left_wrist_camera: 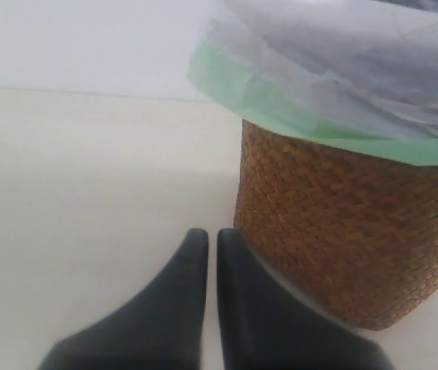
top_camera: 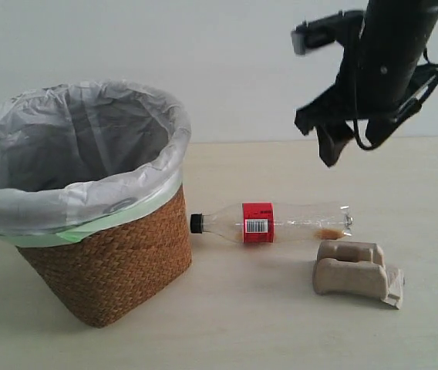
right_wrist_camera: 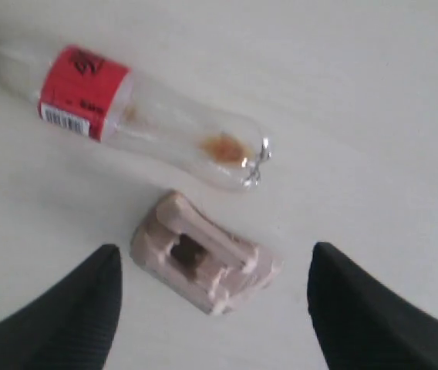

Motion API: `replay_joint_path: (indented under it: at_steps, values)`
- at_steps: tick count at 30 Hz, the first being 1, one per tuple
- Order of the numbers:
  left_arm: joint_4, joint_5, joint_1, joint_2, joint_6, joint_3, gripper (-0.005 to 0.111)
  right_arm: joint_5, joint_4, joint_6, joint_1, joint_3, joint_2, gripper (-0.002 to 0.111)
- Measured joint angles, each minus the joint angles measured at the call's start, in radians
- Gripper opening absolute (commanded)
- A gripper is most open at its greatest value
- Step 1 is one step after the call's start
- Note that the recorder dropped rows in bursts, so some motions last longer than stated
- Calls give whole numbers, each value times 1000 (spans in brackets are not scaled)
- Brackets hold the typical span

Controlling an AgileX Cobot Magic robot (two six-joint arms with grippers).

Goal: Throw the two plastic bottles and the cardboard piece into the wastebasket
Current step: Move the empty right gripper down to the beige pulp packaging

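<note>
The wicker wastebasket with its white bag stands at the left on the table. A clear bottle with a red label and black cap lies on its side right of the basket. The beige cardboard piece rests just in front of the bottle's base. My right gripper hangs open well above both; its wrist view has the cardboard piece between the spread fingers and the bottle beyond it. My left gripper is shut and empty beside the basket's wall. The green-capped bottle is out of view.
The pale table runs to a white wall behind. The basket's bag rim with a pale green edge folds over the wicker. The left arm does not show in the exterior view.
</note>
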Motion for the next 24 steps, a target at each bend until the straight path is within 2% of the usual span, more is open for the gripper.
replay_joint_path:
  at_steps: [11,15,24]
  values:
    - [0,0,0,0,0,0,4,0,-140,-176,0,266,0,61]
    - [0,0,0,0,0,0,4,-104,-144,-218,0,353,0,61]
    - [0,0,0,0,0,0,4,-189,-144,-228,32,361,105,61]
